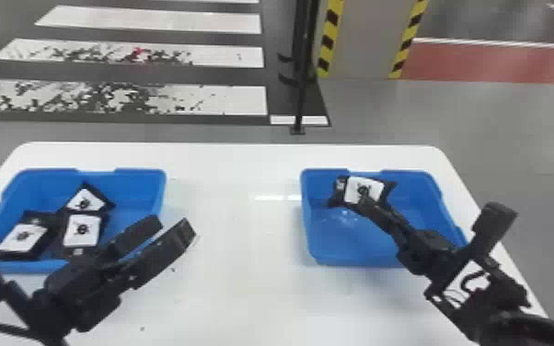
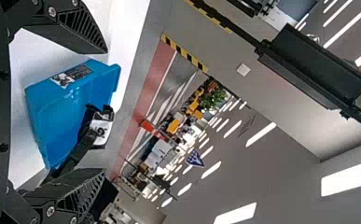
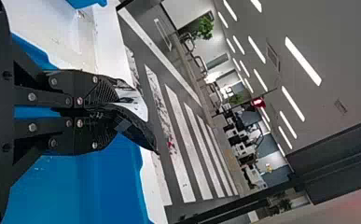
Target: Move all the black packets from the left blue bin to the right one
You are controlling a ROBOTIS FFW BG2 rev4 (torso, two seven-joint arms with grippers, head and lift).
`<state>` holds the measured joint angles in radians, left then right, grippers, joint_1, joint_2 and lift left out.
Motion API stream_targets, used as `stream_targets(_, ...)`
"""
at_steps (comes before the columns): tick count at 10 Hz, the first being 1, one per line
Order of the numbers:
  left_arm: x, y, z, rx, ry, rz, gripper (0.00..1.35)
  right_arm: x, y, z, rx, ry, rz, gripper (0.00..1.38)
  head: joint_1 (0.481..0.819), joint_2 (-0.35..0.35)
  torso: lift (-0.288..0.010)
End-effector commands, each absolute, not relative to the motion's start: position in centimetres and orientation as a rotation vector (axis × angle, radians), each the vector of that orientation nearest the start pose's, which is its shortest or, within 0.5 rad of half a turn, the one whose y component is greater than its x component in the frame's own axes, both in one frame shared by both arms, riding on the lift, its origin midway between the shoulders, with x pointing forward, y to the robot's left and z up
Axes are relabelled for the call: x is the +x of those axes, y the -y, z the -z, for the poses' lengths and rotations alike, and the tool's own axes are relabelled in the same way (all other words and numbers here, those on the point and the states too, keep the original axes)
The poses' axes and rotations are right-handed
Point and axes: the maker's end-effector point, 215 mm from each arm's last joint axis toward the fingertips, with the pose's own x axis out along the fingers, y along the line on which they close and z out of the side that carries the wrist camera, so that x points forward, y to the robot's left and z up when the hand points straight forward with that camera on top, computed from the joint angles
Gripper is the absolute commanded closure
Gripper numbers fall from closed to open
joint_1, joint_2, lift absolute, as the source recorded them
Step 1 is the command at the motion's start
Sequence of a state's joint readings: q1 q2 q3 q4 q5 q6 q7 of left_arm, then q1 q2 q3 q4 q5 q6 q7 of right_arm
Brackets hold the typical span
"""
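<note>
In the left blue bin (image 1: 138, 191) lie three black packets with white labels, one at the back (image 1: 85, 199), one in the middle (image 1: 82, 230) and one at the left (image 1: 22, 237). My left gripper (image 1: 173, 226) stands open over the bin's front right side; in its wrist view the left gripper (image 2: 106, 112) has nothing between its fingers. At the back left of the right blue bin (image 1: 349, 241), my right gripper (image 1: 364, 202) holds another black packet (image 1: 364, 190). The right wrist view shows the right gripper (image 3: 115, 103) shut on that packet (image 3: 138, 133).
Both bins rest on a white table (image 1: 239, 257), with a wide stretch of tabletop between them. A thin black post (image 1: 300, 101) stands on the floor behind the table, near a pillar with yellow and black stripes (image 1: 361, 41).
</note>
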<state>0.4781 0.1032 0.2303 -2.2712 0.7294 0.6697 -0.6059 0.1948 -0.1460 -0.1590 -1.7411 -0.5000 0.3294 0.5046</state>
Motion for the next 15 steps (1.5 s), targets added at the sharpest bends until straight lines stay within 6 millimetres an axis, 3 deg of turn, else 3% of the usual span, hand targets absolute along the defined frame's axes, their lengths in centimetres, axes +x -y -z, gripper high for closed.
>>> stream_targets(1,39.1,-14.8,29.1,-0.600,-0.228,0.697,0.14,51.9,23.4,39.9,0.411,-0.226,-0.394,0.70,0.695,-0.104,-0.140)
stream_targets(2,39.1,-15.2,29.2,-0.596,-0.227,0.687,0.14,52.1,24.0,40.0,0.380,-0.218,-0.369,0.29,0.695,-0.106,-0.140)
stream_targets(3,39.1,-15.7,29.6,-0.585,-0.233,0.674,0.14,52.2,24.9,38.5,0.330,-0.164,-0.345,0.08,0.695,-0.108,-0.140)
stream_targets(5,39.4,-17.5,31.0,-0.529,-0.274,0.630,0.14,49.2,24.5,33.2,0.153,-0.046,-0.324,0.12,0.695,-0.114,-0.140)
stream_targets(7,40.3,-21.6,33.0,-0.443,-0.329,0.522,0.14,44.2,23.3,31.0,0.116,-0.001,-0.301,0.12,0.695,-0.078,-0.140)
stream_targets(9,41.6,-27.8,34.1,-0.332,-0.363,0.372,0.14,40.5,20.9,30.0,0.147,0.000,-0.329,0.12,0.695,-0.023,-0.140)
stream_targets(12,44.2,-33.2,35.3,-0.255,-0.407,0.230,0.15,34.7,17.5,28.2,0.215,-0.032,-0.383,0.12,0.695,0.153,-0.140)
stream_targets(13,44.6,-34.8,36.0,-0.235,-0.425,0.184,0.15,33.6,16.9,28.6,0.246,-0.053,-0.391,0.13,0.695,0.200,-0.140)
stream_targets(15,44.6,-38.0,37.3,-0.168,-0.488,0.072,0.15,33.4,16.4,28.7,0.254,-0.057,-0.409,0.13,0.695,0.254,-0.140)
